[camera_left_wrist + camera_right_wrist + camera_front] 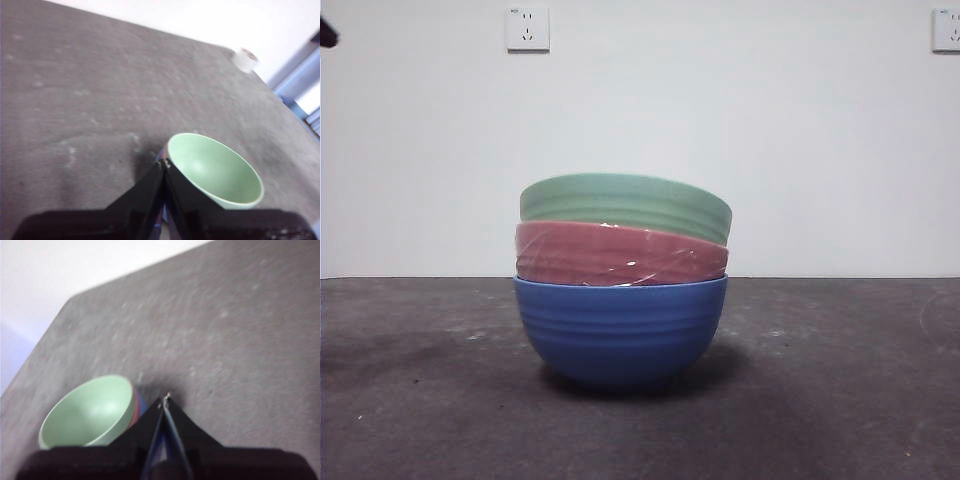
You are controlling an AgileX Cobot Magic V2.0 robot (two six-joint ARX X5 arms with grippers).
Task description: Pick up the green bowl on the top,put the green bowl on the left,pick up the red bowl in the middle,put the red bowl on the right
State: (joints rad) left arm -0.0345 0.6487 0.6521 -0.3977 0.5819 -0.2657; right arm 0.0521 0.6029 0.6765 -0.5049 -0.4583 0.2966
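The pale matte-green ribbed bowl (625, 205) is nested atop the dusty red ribbed bowl (620, 255), untouched, while both grippers, left (163, 162) and right (164, 399), are held closed above.

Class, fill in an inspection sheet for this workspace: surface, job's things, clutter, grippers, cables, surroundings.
Surface: dark grey table, scuffed with pale marks.
Job's things: green bowl tilted on top of the stack, nested in red bowl, which sits in blue bowl.
Clutter: white tape roll near the table's far edge.
Grippers: left gripper and right gripper both shut, above the table beside the stack, holding nothing.
Cables: nothing seen.
Surroundings: white wall, two wall sockets.
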